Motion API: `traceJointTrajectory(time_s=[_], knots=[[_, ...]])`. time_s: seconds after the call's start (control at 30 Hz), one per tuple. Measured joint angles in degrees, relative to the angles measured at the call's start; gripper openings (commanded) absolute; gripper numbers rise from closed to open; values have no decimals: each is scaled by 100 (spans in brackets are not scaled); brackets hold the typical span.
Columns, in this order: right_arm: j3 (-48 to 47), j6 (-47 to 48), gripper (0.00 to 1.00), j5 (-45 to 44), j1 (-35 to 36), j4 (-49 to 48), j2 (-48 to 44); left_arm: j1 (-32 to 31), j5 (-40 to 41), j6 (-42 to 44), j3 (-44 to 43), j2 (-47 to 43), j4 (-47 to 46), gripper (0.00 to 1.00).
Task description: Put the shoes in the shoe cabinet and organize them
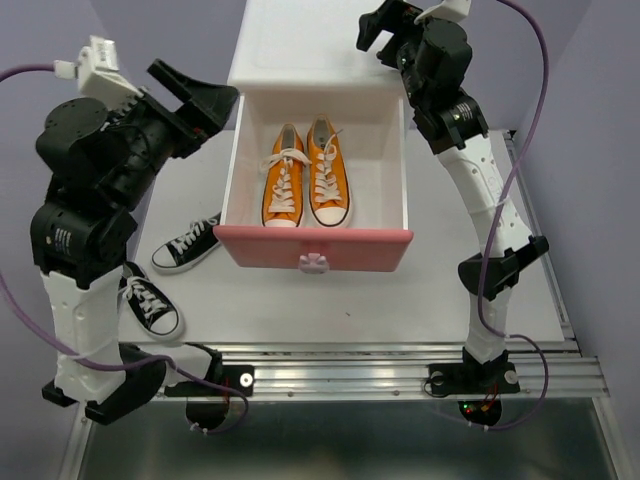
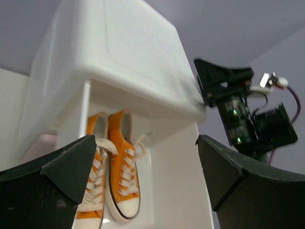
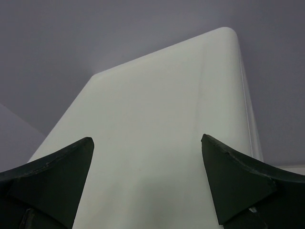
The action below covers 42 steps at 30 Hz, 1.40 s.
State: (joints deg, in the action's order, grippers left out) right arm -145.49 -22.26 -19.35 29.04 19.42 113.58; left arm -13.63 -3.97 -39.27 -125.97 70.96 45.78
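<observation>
The shoe cabinet (image 1: 310, 45) stands at the back centre, its pink-fronted drawer (image 1: 313, 246) pulled out toward me. Two orange shoes (image 1: 284, 178) (image 1: 328, 172) lie side by side in it, toes toward the front. Two black shoes (image 1: 188, 243) (image 1: 150, 303) lie on the table left of the drawer. My left gripper (image 1: 215, 112) hangs open and empty by the drawer's back left corner. In the left wrist view an orange shoe (image 2: 125, 171) shows between the fingers of the left gripper (image 2: 147, 143). My right gripper (image 1: 378, 38) hovers open by the cabinet's right top edge, and its wrist view shows the right gripper (image 3: 147, 143) facing the white cabinet top (image 3: 167, 119).
The drawer's bunny-shaped knob (image 1: 313, 262) sticks out toward the arm bases. A metal rail (image 1: 400, 365) runs along the table's near edge. Purple cables loop off both arms. The right arm's wrist (image 2: 243, 119) appears in the left wrist view beyond the cabinet.
</observation>
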Motion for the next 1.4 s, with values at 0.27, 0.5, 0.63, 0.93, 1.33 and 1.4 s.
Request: traceJointTrajectory(time_s=[0.27,0.5,0.63,0.93,1.33,1.4], knots=[[-2,492,100,11,-9,208,4,-3477,1838,542,-960,1390,-33,99],[282,1266,100,-33,-9,306,-142,-5180,3185,907,-876,1679,-90,99],[385,1519,100,-7,-9,304,-195,-6159,3823,1147,-1019,1698,-210,99],[498,1676,100,164,-20,264,-256,-7176,4072,1108,-916,1617,-870,99],[708,1676,100,356,-133,149,-352,-8450,4087,-916,13,1646,1357,97],[706,1655,100,382,-179,149,-352,-8581,4068,-1226,407,1532,1408,97]])
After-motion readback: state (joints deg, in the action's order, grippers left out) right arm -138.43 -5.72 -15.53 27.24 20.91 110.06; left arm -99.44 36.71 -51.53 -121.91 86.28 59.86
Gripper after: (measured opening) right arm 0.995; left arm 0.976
